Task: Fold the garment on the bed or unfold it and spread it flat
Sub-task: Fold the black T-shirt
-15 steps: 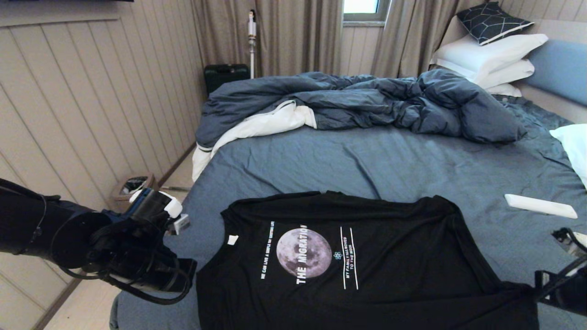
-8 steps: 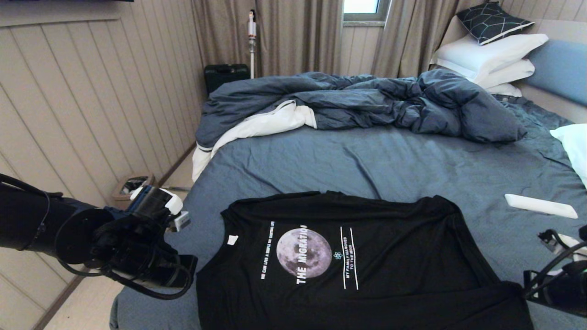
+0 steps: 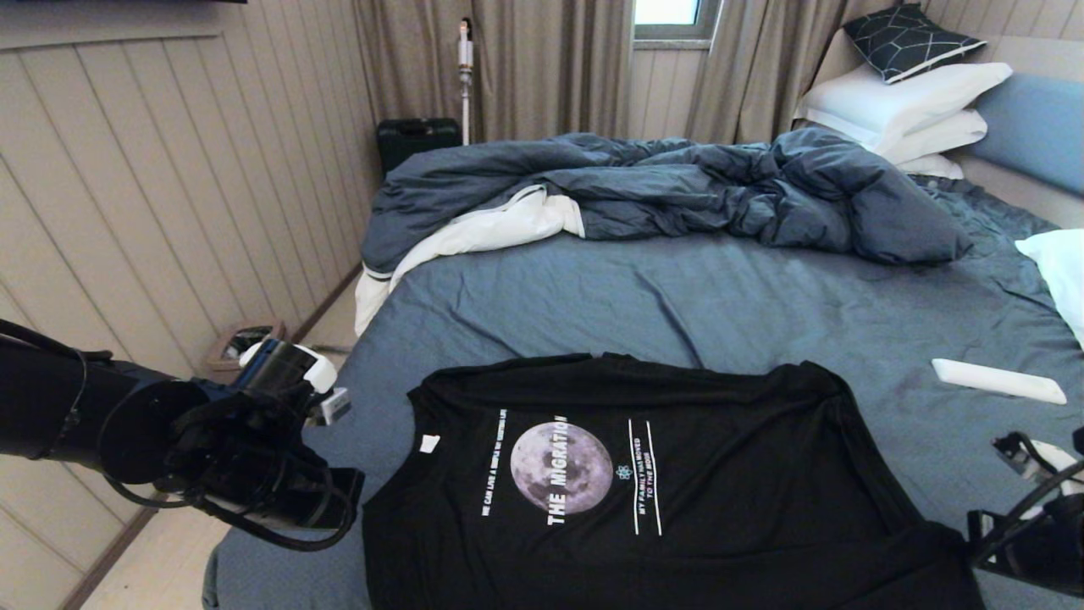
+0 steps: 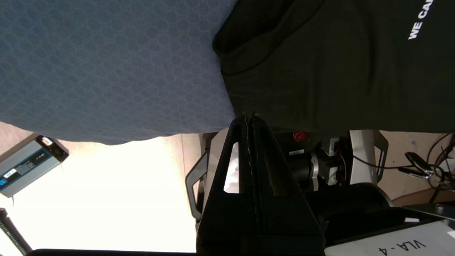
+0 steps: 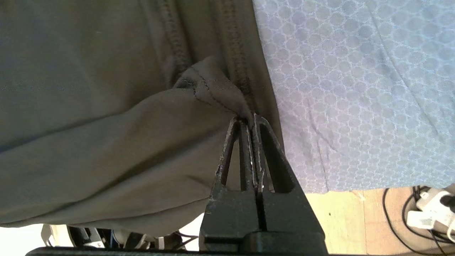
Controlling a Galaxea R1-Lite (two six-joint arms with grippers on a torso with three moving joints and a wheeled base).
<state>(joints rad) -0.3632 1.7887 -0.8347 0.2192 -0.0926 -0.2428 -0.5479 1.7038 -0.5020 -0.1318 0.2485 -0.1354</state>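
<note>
The garment (image 3: pixel 720 508), a black T-shirt with a moon print, lies spread print-up on the near part of the bed (image 3: pixel 677 296), its lower part hanging over the front rim. My left gripper (image 3: pixel 356 500) is shut on nothing just beside the garment's (image 4: pixel 320 71) side edge, tips (image 4: pixel 249 115) at the bed's rim. At the opposite side my right gripper (image 3: pixel 974 538) is shut on a small stitched fold of the garment (image 5: pixel 106 106), which bunches up at the tips (image 5: pixel 249 119).
A rumpled dark blue duvet (image 3: pixel 677 186) fills the bed's far side, with white pillows (image 3: pixel 898 102) by the headboard. A flat white object (image 3: pixel 999 381) lies on the sheet at right. A panelled wall and a wastebasket (image 3: pixel 241 343) stand left. My base (image 4: pixel 320 160) is under the bed's rim.
My right arm has sunk slightly toward the bed's front rim, and the garment's corner there lies a little lower. The left arm has barely shifted. The garment stays spread.
</note>
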